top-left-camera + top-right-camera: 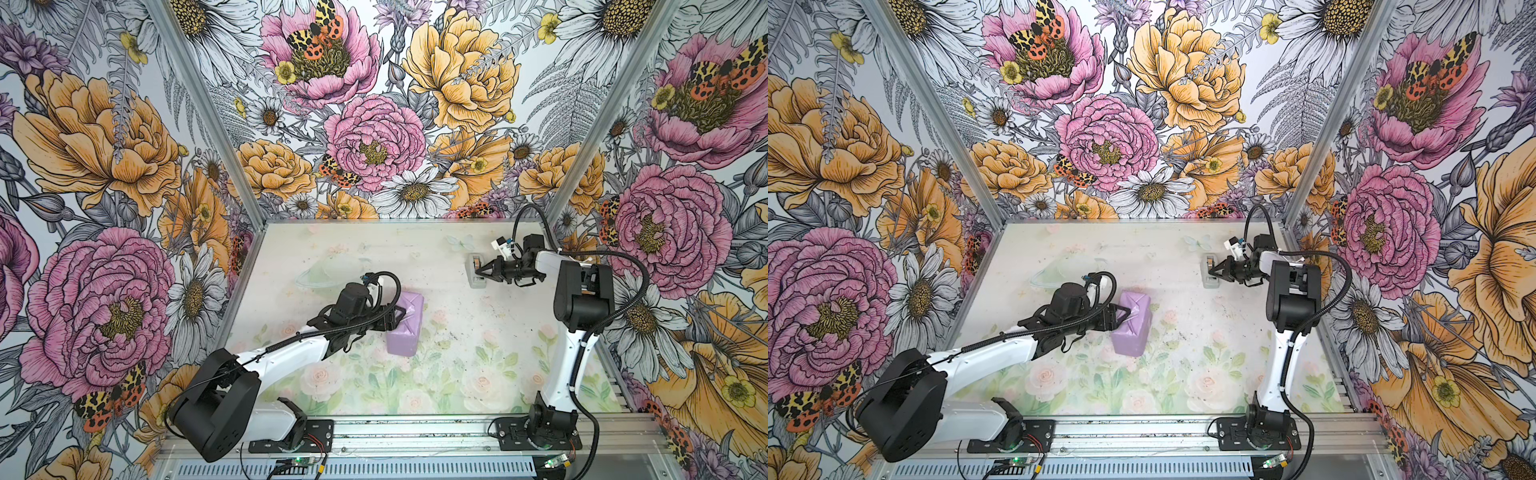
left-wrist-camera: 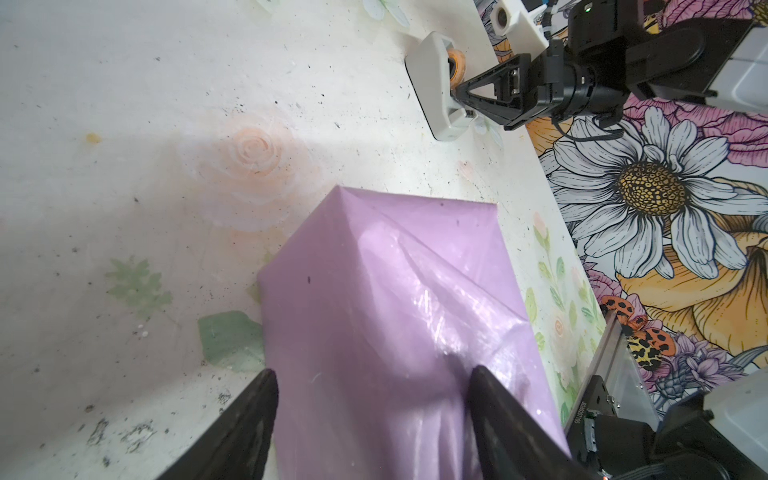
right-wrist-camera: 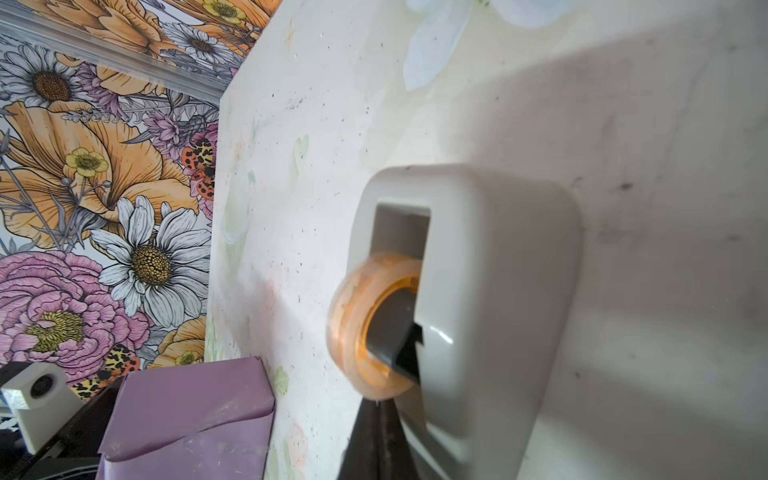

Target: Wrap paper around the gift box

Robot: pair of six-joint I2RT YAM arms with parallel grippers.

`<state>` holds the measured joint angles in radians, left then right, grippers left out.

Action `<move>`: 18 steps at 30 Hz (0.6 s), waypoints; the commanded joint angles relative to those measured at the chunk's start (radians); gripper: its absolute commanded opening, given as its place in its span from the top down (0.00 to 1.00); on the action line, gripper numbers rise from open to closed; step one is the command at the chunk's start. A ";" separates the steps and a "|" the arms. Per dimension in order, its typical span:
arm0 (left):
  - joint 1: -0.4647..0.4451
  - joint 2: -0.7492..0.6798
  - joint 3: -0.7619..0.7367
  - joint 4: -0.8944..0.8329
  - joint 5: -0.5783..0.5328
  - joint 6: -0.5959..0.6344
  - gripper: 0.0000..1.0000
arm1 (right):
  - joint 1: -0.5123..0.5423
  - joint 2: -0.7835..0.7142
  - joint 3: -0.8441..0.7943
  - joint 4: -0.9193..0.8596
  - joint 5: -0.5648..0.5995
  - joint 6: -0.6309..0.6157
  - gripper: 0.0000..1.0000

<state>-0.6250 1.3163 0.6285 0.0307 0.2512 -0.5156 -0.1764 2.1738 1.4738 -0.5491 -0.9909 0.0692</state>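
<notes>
The gift box lies mid-table, fully covered by the paper (image 1: 406, 332) (image 1: 1133, 332), so it shows only as a lilac block with folded creases. My left gripper (image 1: 400, 312) (image 1: 1124, 312) reaches in from the left, its jaws spread wide. In the left wrist view one finger (image 2: 257, 399) sits beside the block's edge and the other rests on the glossy paper (image 2: 374, 270), with the left gripper (image 2: 372, 372) over the wrapped end. My right gripper (image 1: 478, 272) (image 3: 378, 402) is shut, its tips touching the tape roll (image 3: 353, 332).
A grey tape dispenser (image 1: 476, 283) (image 1: 1209, 283) (image 2: 432, 83) (image 3: 478, 291) stands at the back right of the table (image 1: 457, 353), near the right wall. Floral walls enclose the table on three sides. Both arm bases sit on the front rail.
</notes>
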 commanded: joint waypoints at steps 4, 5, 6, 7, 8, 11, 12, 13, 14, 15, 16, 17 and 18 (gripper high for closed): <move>0.004 0.011 -0.037 -0.180 -0.052 0.054 0.27 | 0.004 -0.093 -0.023 -0.008 -0.036 0.030 1.00; 0.003 0.008 -0.039 -0.180 -0.054 0.054 0.27 | 0.005 -0.105 -0.028 -0.008 -0.039 0.040 1.00; 0.004 0.006 -0.041 -0.180 -0.054 0.055 0.27 | 0.003 -0.114 -0.034 -0.008 -0.049 0.047 1.00; 0.005 0.003 -0.042 -0.180 -0.054 0.056 0.27 | 0.004 -0.121 -0.038 -0.008 -0.056 0.056 1.00; 0.005 0.003 -0.044 -0.181 -0.055 0.055 0.27 | 0.004 -0.128 -0.044 -0.008 -0.057 0.065 1.00; 0.005 0.000 -0.045 -0.181 -0.053 0.057 0.27 | 0.004 -0.149 -0.063 -0.006 -0.061 0.088 1.00; 0.008 -0.002 -0.046 -0.181 -0.054 0.058 0.27 | 0.003 -0.155 -0.071 -0.005 -0.062 0.095 1.00; 0.008 -0.002 -0.044 -0.181 -0.052 0.058 0.27 | 0.004 -0.159 -0.076 -0.007 -0.064 0.100 1.00; 0.009 -0.002 -0.044 -0.181 -0.052 0.060 0.27 | 0.003 -0.165 -0.083 -0.005 -0.063 0.100 1.00; 0.010 0.000 -0.044 -0.180 -0.052 0.062 0.27 | 0.002 -0.173 -0.090 -0.005 -0.061 0.096 1.00; 0.010 0.000 -0.044 -0.180 -0.053 0.062 0.27 | 0.002 -0.179 -0.096 -0.005 -0.060 0.095 1.00; 0.011 0.000 -0.044 -0.180 -0.050 0.061 0.27 | 0.001 -0.185 -0.099 -0.005 -0.054 0.095 1.00; 0.011 0.000 -0.044 -0.179 -0.049 0.062 0.27 | -0.001 -0.191 -0.104 -0.006 -0.032 0.095 1.00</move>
<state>-0.6231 1.3033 0.6281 0.0158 0.2436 -0.4973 -0.1761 2.0365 1.3842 -0.5499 -1.0294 0.1566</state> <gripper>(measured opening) 0.727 0.042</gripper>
